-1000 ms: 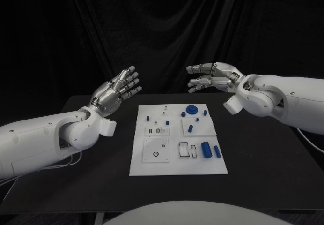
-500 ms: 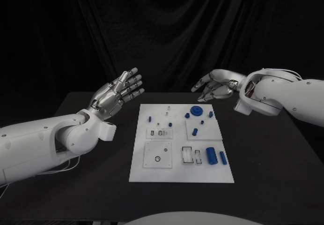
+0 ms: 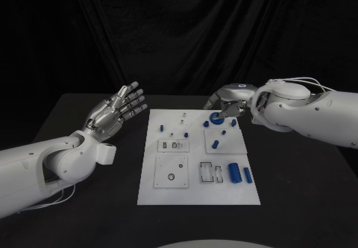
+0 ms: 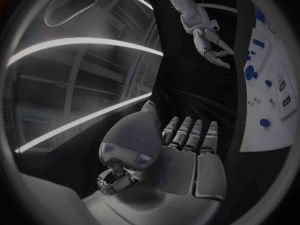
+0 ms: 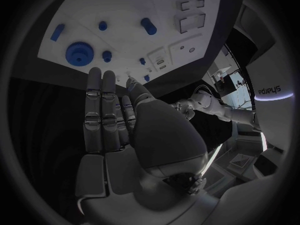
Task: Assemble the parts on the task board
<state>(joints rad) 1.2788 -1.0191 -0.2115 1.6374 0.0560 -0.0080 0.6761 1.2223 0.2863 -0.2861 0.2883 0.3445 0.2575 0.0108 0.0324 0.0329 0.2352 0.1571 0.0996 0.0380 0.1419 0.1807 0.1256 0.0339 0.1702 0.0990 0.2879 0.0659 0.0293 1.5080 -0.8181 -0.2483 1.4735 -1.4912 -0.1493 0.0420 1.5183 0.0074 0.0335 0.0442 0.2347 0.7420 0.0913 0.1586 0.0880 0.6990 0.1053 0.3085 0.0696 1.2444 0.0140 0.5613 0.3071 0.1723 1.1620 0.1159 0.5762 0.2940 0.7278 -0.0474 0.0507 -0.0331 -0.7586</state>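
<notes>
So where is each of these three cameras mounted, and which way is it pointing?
Head view: on the robot's head, looking down at the task board; both arms enter, left hand raised open, right hand over the blue gear.
Left wrist view: behind the left hand, facing along its palm; the board lies to one side.
Right wrist view: behind the right hand, facing the board.
Shared: all three show the task board and the blue gear.

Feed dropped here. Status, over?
Left hand open, raised beside task board. Right hand partly open above blue gear. Nothing held, nothing in the way.
</notes>
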